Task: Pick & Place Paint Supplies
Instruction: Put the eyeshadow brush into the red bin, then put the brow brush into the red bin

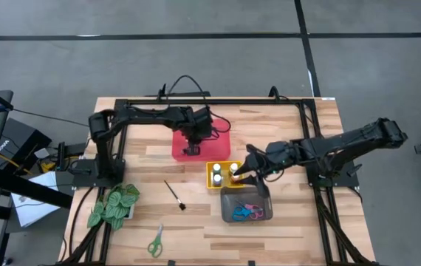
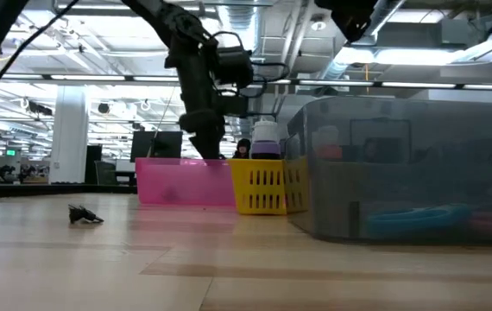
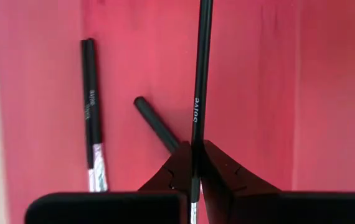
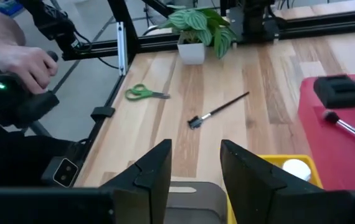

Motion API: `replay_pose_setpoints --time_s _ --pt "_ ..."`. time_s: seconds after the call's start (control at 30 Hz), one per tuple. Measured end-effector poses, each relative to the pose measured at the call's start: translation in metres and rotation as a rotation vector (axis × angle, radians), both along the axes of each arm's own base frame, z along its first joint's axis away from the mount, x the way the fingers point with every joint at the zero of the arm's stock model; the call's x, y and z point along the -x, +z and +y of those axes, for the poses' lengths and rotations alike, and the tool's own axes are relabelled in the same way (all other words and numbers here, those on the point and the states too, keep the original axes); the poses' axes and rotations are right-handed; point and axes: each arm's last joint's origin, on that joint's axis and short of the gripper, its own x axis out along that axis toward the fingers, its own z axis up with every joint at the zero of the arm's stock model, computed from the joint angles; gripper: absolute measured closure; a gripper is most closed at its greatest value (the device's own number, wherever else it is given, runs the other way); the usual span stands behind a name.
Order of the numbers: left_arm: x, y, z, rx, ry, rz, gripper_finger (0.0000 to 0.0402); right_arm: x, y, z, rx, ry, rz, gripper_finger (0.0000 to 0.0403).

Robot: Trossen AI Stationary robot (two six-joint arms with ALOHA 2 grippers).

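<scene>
My left gripper (image 3: 193, 180) (image 1: 192, 140) hangs over the red tray (image 1: 221, 140) and is shut on a thin dark-handled paintbrush (image 3: 200, 74). Three more brushes (image 3: 90, 106) (image 3: 156, 124) lie on the tray floor. My right gripper (image 4: 196, 168) (image 1: 244, 174) is open and holds nothing. It hovers where the yellow tray (image 1: 211, 177), with its small white-capped bottles (image 1: 217, 173), meets the grey tray (image 1: 229, 198), where pink and blue scissors (image 1: 246, 213) lie. Another brush (image 1: 174, 195) and green scissors (image 1: 155, 241) lie flat on the table. My left gripper pinches the paintbrush between its two fingers on the dark handle just above the silver ferrule (image 3: 194, 202). The fingers come from above, pointing down into the red tray, and lie across the brush. The handle (image 3: 197, 112) runs out ahead over the tray floor; whether it rests there I cannot tell.
A green leafy plant (image 1: 114, 205) stands near the table's left near corner. A black frame rail (image 1: 210, 101) runs round the table's edges. A person's hand (image 4: 15, 59) shows beyond the table's near-left edge. Bare wood lies between the loose brush and the green scissors.
</scene>
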Motion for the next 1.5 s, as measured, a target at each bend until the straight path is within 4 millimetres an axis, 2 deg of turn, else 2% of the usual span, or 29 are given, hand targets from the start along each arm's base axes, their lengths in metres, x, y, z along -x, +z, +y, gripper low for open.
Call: replay_pose_setpoints --time_s 0.33,0.73,1.07,1.5 --pt "0.001 -0.018 0.024 -0.042 0.038 0.032 0.0396 0.004 0.000 0.017 0.054 0.001 -0.016 0.0269" --pt "0.010 -0.023 0.049 -0.055 0.064 0.043 0.0396 0.004 0.001 0.018 0.057 -0.002 -0.027 0.0270" --pt "0.010 -0.022 0.049 -0.064 0.040 0.046 0.0392 0.004 0.002 0.018 0.054 -0.003 -0.036 0.0270" --pt "0.009 -0.021 0.050 -0.073 0.041 0.026 0.0358 0.004 0.002 0.018 0.052 -0.003 -0.038 0.0270"
